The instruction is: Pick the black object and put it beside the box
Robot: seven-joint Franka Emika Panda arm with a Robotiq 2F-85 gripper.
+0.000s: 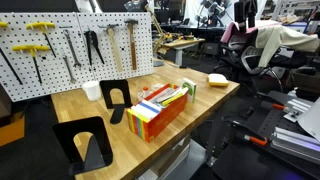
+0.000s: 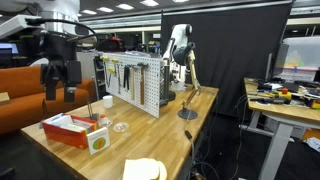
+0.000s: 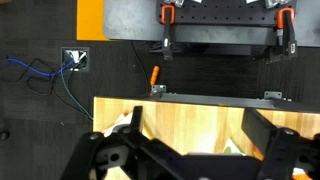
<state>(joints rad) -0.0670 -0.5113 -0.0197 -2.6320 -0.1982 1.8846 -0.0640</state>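
My fingers (image 3: 105, 155) are spread wide with nothing between them. The wrist view shows their tips, so I read the gap from the fingers themselves. In an exterior view the gripper (image 2: 61, 92) hangs high above the box (image 2: 68, 130), over the end farthest from that camera.

The black bookend (image 1: 78, 125) that I take to be mine stands upright at the near corner of the table (image 1: 70, 105), well apart from the box (image 1: 160, 112). I judge it is this one because the second bookend (image 1: 115, 85) already stands just beside the box's end. From the fingers, my target lies beyond that end of the box, away from the pegboard (image 1: 60, 45) and well below. Its plate is tall and thin, so I expect to pinch the top edge across its thickness, with the jaws turned square to the broad face.

One exterior view shows both gripper and target. The gripper is at the top right edge where the bookends are plain. In the other exterior view, the dark shapes under it are too murky to name as a bookend. The wrist view shows wood and a pale, greenish scrap I cannot identify.
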